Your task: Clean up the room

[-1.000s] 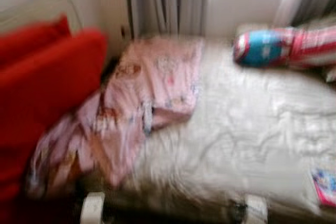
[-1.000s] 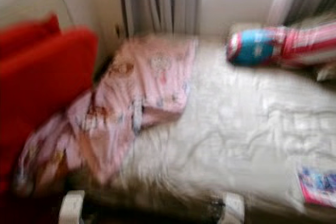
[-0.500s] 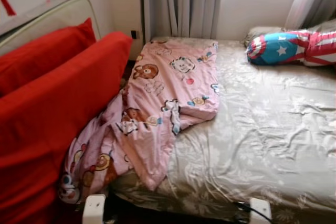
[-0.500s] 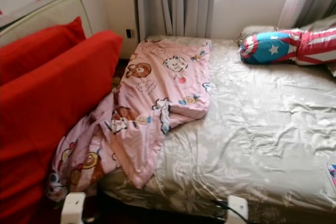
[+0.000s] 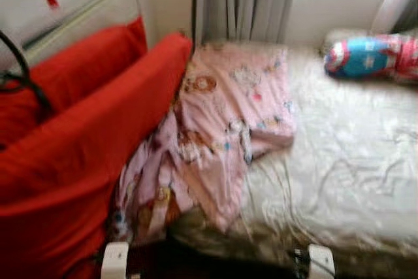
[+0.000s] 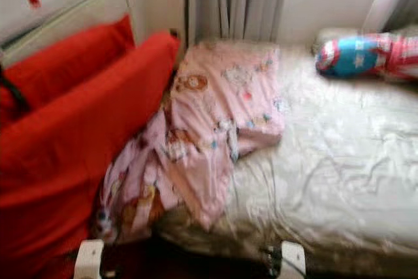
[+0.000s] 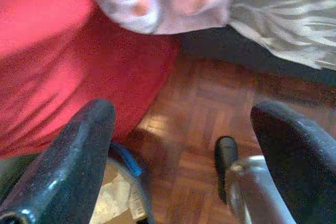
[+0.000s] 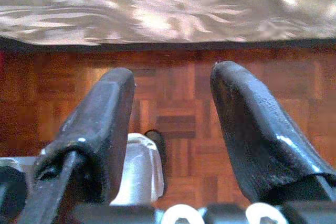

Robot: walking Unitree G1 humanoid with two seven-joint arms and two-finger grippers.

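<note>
A pink cartoon-print blanket [image 5: 222, 129] lies crumpled on the left side of a bed with a beige satin sheet [image 5: 346, 168], one end hanging off the bed's near corner. A red, white and blue star pillow [image 5: 369, 57] rests at the bed's far right. My left gripper [image 7: 184, 145] hangs open above the parquet floor [image 7: 194, 129], near the red cushion and the blanket's hanging end. My right gripper [image 8: 173, 114] also hangs open over the parquet floor, just before the bed's edge [image 8: 157, 19].
A red sofa or cushion set [image 5: 72, 148] stands left of the bed, close against it. Grey curtains [image 5: 245, 1] and a window are behind the bed. A black cable [image 5: 26, 76] loops at the far left. The picture is blurred.
The camera has swung left: the bed and pillow have shifted right in the picture and more of the red cushions shows. The picture has blurred again. Nothing in the room itself has moved.
</note>
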